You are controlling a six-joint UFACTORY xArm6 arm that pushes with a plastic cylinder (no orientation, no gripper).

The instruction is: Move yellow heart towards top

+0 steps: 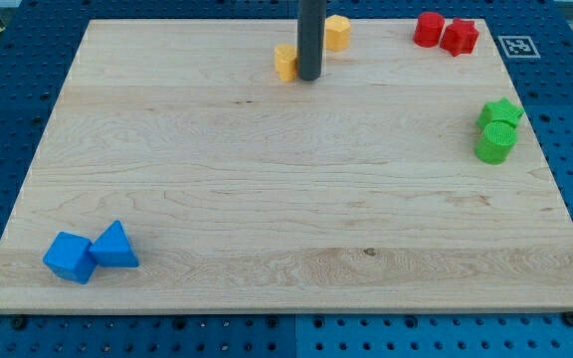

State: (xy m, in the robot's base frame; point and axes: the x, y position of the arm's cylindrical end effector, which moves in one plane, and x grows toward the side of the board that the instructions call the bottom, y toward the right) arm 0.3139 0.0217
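Because the tool is a plain rod with no jaws, it neither opens nor closes and grips nothing; my tip (pixel 309 78) rests on the worktop (pixel 267 199) near the view's top edge, just beside, and apparently touching, a yellow block (pixel 286 62) on its left. A second yellow block (pixel 337 32) lies up and to the right of the tip, slightly apart; which of the two is the heart cannot be told at this size. Whichever it is, little worktop appears to remain above it, so any upward push should be short.
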